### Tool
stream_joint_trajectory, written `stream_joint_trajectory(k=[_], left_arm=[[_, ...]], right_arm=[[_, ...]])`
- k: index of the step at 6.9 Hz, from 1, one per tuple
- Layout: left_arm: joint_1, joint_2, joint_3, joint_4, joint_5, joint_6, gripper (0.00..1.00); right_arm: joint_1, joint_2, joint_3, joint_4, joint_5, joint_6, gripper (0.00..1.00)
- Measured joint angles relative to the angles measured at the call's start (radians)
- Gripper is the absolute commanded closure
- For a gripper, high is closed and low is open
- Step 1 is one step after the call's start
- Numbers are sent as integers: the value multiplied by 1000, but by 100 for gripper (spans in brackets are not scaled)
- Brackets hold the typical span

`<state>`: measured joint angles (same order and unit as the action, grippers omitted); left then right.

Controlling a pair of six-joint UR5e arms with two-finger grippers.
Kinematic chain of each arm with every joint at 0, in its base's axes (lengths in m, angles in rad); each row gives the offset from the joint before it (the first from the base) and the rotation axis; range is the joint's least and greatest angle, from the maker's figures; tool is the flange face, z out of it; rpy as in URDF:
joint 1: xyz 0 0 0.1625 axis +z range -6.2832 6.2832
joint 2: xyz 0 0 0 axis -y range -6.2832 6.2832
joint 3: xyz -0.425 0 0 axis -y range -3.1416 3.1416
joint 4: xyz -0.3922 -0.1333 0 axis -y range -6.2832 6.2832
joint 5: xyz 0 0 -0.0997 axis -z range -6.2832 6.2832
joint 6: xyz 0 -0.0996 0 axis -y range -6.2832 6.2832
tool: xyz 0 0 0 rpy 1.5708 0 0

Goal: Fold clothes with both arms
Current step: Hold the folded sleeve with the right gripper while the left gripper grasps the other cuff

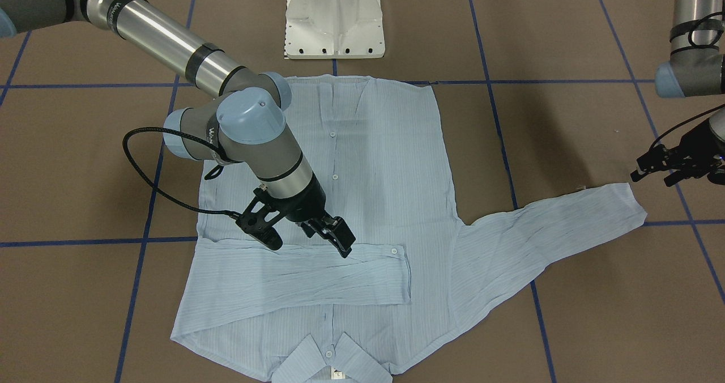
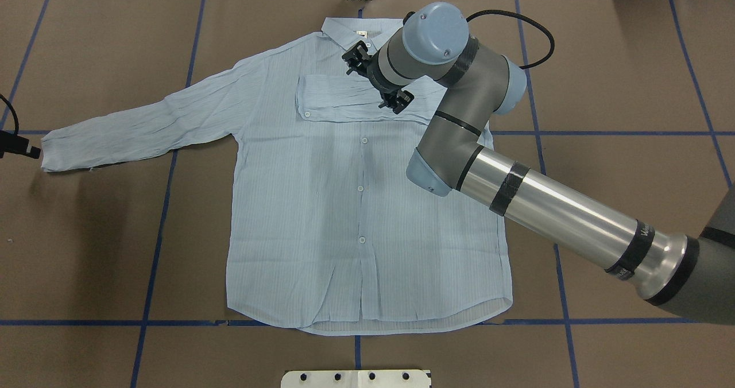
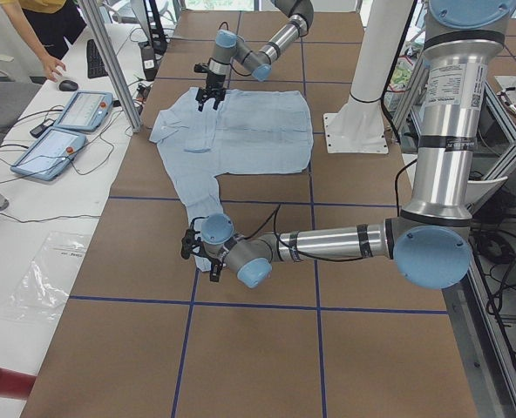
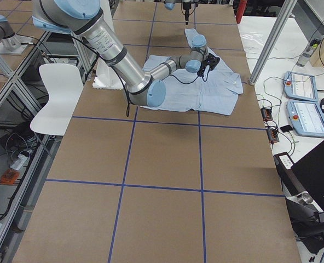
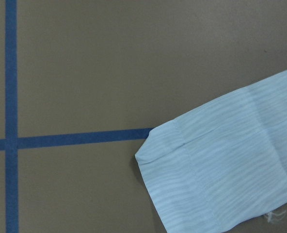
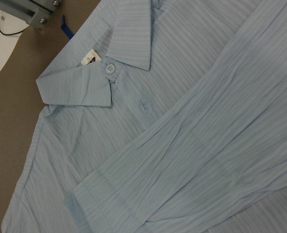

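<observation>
The light blue shirt lies flat and buttoned on the brown table, its collar pointing away from the robot's base. One sleeve is folded across the chest. My right gripper hovers just above that folded sleeve, open, with nothing between its fingers. The other sleeve stretches straight out to the side. My left gripper hangs open just beyond that sleeve's cuff, apart from it. Neither wrist view shows any fingers.
The white pedestal base stands at the shirt's hem side. Blue tape lines cross the brown table. A side table holds teach pendants, and a person's hand rests there. A white chair stands beside the table.
</observation>
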<state>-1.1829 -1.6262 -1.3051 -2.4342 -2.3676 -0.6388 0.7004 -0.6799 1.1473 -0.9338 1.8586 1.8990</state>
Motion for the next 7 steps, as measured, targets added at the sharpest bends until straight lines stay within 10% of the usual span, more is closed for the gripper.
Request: stream_joint_trajectory(k=[7], left_arm=[[30, -28, 53, -64, -3, -42, 0]], right_arm=[[-2, 2, 2, 1, -1, 0, 1]])
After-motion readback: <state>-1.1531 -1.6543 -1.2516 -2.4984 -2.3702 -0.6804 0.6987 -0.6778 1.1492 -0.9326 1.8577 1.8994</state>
